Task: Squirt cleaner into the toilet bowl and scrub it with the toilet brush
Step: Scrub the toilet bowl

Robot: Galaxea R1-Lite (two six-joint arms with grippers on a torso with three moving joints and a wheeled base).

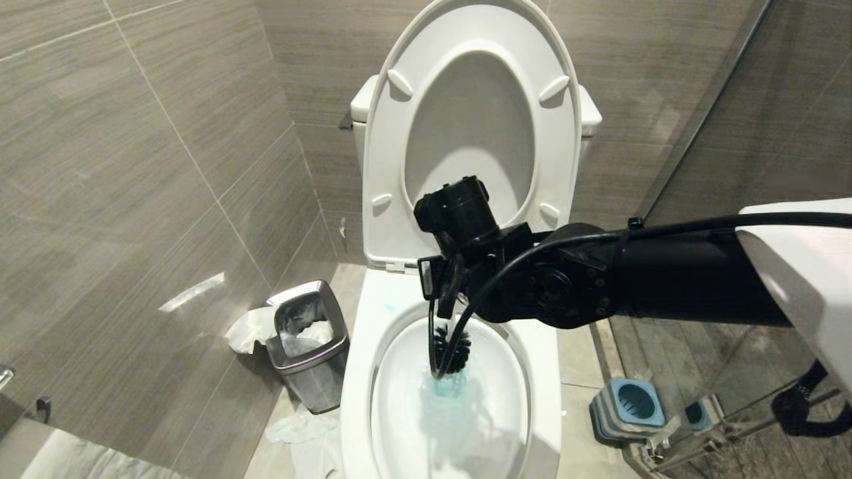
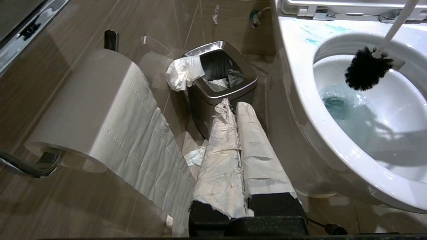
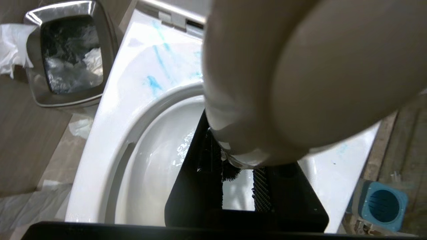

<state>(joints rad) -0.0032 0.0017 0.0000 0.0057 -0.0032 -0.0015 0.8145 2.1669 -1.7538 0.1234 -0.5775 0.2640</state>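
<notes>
The right gripper (image 1: 444, 303) is clamped on the toilet brush (image 1: 453, 348) handle, with its black head inside the toilet bowl (image 1: 359, 372), just above the blue cleaner (image 1: 447, 387) water. The left gripper (image 2: 237, 115) is pressed together, beside the hanging toilet paper roll.

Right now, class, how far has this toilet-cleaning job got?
Done: cleaner tints the water and streaks the toilet bowl rim. In hand: the right gripper holds the toilet brush, its head hanging above the water. Left: most scrubbing, then returning it to its holder.

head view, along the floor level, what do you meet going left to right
crumpled white tissue → small steel waste bin → glossy white ceramic toilet bowl → round black spiky toilet brush head → blue-topped grey ribbed brush holder
</notes>
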